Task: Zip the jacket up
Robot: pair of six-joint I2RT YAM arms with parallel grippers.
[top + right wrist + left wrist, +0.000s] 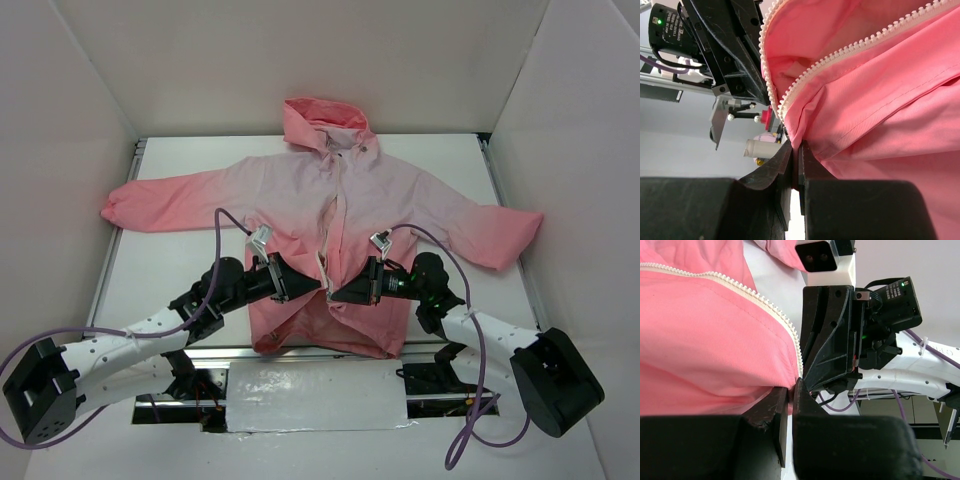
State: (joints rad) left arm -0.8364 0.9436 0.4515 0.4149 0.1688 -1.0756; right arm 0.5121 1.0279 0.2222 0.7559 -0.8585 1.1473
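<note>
Two pinches low on the jacket (385, 195): left gripper (316, 290) and right gripper (335, 293) each clamp its zipper edge (333, 215), jaws nearly together. It lies spread on the table (175, 265).

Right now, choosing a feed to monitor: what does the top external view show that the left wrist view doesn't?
Top external only: the whole jacket spread flat, hood and both sleeves. Left wrist only: the zipper teeth close up, the left pincer shut on the jacket's edge. Both: the right pincer facing it at the jacket's lower front.
</note>
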